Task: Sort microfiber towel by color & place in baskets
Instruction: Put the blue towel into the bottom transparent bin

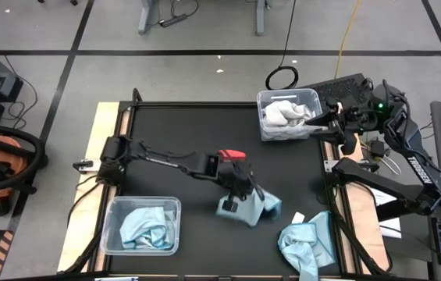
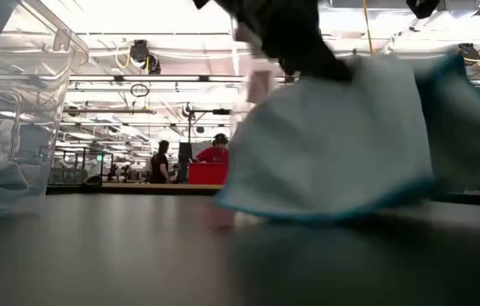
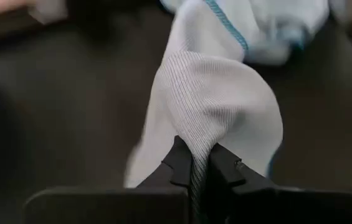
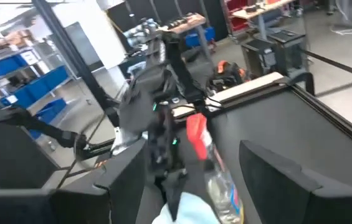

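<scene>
Ribbed pale-blue microfiber towel (image 3: 213, 112) with teal stitched edging, pinched tight between the closed fingers of the left gripper (image 3: 199, 177) above a matte black table (image 1: 173, 140). Behind lies a bright workshop. Beside this gripper lie one clear basket (image 1: 144, 226) holding blue cloth and a loose blue towel heap (image 1: 307, 243). Well beyond, the right gripper (image 1: 331, 119) hangs open-fingered beside the second basket (image 1: 289, 114) of white cloth.

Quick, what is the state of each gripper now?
Left gripper: jaws closed on the light blue towel.
Right gripper: jaws open, holding nothing, beside the basket with white towels.
</scene>
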Motion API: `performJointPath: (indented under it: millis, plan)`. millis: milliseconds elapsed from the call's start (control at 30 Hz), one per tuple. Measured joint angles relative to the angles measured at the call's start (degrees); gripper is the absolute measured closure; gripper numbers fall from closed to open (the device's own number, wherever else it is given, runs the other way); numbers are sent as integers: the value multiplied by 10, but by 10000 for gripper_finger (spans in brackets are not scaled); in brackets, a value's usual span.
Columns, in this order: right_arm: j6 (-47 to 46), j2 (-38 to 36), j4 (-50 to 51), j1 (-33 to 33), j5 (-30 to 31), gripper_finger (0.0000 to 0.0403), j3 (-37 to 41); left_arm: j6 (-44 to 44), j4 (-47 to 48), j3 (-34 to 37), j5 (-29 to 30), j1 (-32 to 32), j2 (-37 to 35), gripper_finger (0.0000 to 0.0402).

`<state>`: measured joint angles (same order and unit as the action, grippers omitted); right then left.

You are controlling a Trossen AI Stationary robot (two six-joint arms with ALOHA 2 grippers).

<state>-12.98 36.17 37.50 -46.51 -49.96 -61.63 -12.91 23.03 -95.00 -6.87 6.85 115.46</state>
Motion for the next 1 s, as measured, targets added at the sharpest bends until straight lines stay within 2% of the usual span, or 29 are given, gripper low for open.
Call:
performJointPath:
  millis: [400,733,1000]
  plan:
    - [-3,-1,-23,67,2,161,0,-17,-2,-131,3,-12,-30,386]
    - [-47,11,-65,126,4,161,0,-26,-61,-173,48,-35,-30,386]
    - [-34,28,-70,167,81,153,0,-54,-107,-207,57,-58,-30,386]
